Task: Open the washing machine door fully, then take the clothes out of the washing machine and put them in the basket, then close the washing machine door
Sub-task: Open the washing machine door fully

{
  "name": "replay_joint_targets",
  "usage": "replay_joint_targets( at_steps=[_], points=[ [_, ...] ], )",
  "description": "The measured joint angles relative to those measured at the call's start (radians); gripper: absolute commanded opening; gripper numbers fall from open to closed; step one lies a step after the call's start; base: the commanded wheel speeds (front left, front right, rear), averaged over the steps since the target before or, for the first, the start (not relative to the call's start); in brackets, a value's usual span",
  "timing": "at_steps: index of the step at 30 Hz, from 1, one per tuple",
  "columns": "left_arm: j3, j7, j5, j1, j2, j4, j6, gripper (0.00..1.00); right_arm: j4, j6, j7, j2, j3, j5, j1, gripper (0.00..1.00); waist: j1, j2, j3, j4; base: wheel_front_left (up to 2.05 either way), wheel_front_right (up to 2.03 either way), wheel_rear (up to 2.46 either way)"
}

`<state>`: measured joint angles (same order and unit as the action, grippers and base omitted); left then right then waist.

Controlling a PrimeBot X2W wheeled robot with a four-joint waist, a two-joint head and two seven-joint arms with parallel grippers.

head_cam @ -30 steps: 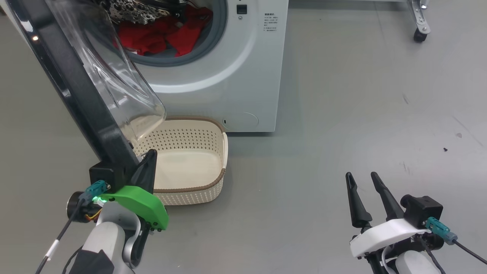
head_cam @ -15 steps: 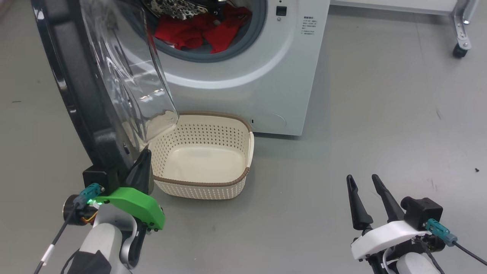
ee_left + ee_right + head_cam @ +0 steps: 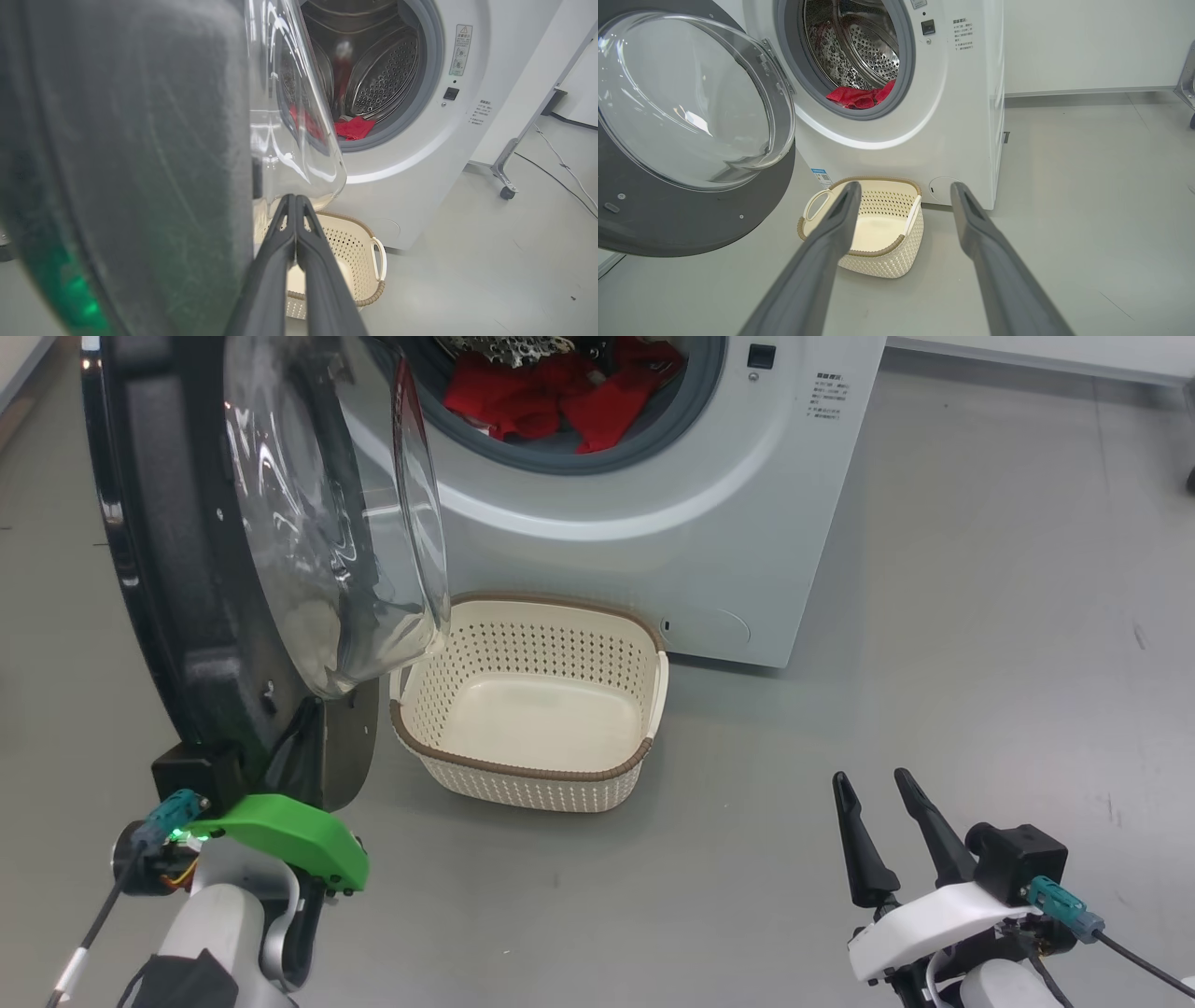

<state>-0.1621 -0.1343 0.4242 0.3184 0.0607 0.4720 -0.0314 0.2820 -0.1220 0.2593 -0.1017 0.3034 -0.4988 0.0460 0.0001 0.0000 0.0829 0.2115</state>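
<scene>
The washing machine (image 3: 653, 523) stands with its drum mouth uncovered and the red clothes (image 3: 551, 401) lying inside. The washing machine door (image 3: 159, 569) hangs open at the left, black rim toward me, glass bowl facing the machine. My left gripper (image 3: 301, 747) is shut on nothing, its fingers lying along the inner side of the door's lower edge. The left wrist view shows the shut fingertips (image 3: 293, 198) beside the door rim (image 3: 140, 163). The cream basket (image 3: 523, 773) sits on the floor below the drum, with nothing in it. My right gripper (image 3: 872, 777) hovers open at the lower right, far from everything.
Grey floor (image 3: 934, 663) stretches to the right of the machine and basket. A metal frame leg on a caster (image 3: 507, 186) and a cable (image 3: 560, 163) lie beyond the machine's right side. A white wall (image 3: 1087, 42) stands behind.
The head camera has shifted, so the scene slid rightward. The door has swung wider away from the drum mouth, my left gripper staying at its lower edge. The right gripper has shifted sideways.
</scene>
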Motion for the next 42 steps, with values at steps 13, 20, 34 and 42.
replay_joint_targets(
  at_steps=[13,20,34,42],
  points=[
    [0.095,-0.027,0.049,-0.001,0.048,-0.025,0.027,0.00,-0.002,0.000,0.000,-0.012,0.015,0.001,0.005,1.00,0.0000,0.0000,0.056,0.011,0.00,0.00,0.00],
    [0.144,-0.036,0.067,-0.001,0.071,-0.038,0.045,0.00,-0.007,0.000,0.000,-0.025,0.019,0.001,0.016,1.00,0.0000,0.0000,0.094,0.015,0.00,0.00,0.00],
    [0.249,-0.044,0.115,0.001,0.139,-0.062,0.063,0.00,-0.026,0.000,-0.009,-0.067,0.026,0.017,0.065,1.00,0.0000,0.0000,0.191,0.016,0.00,0.00,0.00],
    [0.300,-0.044,0.153,0.029,0.168,-0.066,0.070,0.00,-0.043,0.000,-0.022,-0.092,0.026,0.021,0.082,1.00,0.0000,0.0000,0.256,0.019,0.00,0.00,0.00]
  ],
)
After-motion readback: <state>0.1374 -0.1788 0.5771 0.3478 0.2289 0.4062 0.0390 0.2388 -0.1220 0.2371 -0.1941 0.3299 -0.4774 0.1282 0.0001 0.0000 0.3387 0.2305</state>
